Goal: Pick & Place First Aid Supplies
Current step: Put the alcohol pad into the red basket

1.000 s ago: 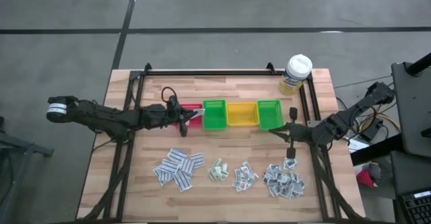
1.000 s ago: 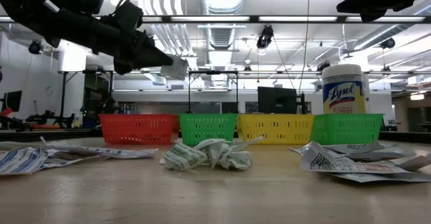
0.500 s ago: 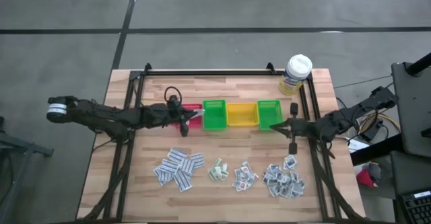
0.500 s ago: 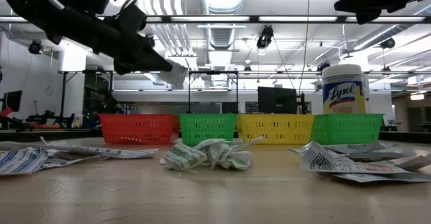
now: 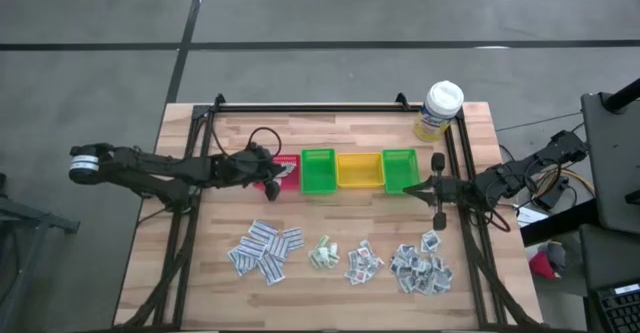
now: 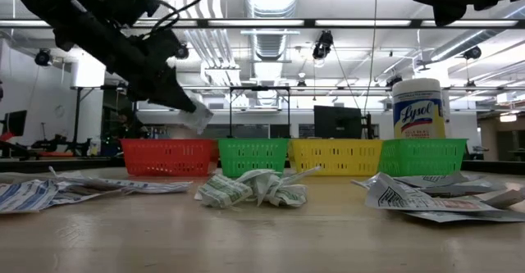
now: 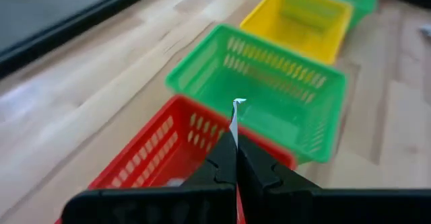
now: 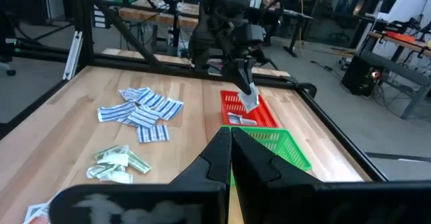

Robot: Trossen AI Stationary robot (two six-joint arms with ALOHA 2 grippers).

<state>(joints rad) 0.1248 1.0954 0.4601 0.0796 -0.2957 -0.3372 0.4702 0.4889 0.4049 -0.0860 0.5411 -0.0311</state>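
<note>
While the left gripper (image 5: 283, 172) hangs over the red bin (image 5: 290, 160) in the high view, jaws clamped on a white packet (image 5: 287, 171), the remaining packets (image 5: 266, 249) lie in piles well in front of that bin

Low view: the packet (image 6: 195, 116) dangles above the bin's (image 6: 168, 156) rim (image 6: 168, 142); a late release may drop it outside

Left wrist view: it is pinched edge-on (image 7: 234, 120) and could cling

Right wrist view: the right gripper (image 8: 229, 135), jaws together and empty, waits beyond the green bin (image 8: 269, 146), far from the red bin

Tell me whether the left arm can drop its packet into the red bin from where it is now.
Probably yes. The left gripper is shut on a white packet and hangs right above the red bin. Nothing shows between them, and the right gripper is far off, beyond the green bin at the row's other end.
</note>
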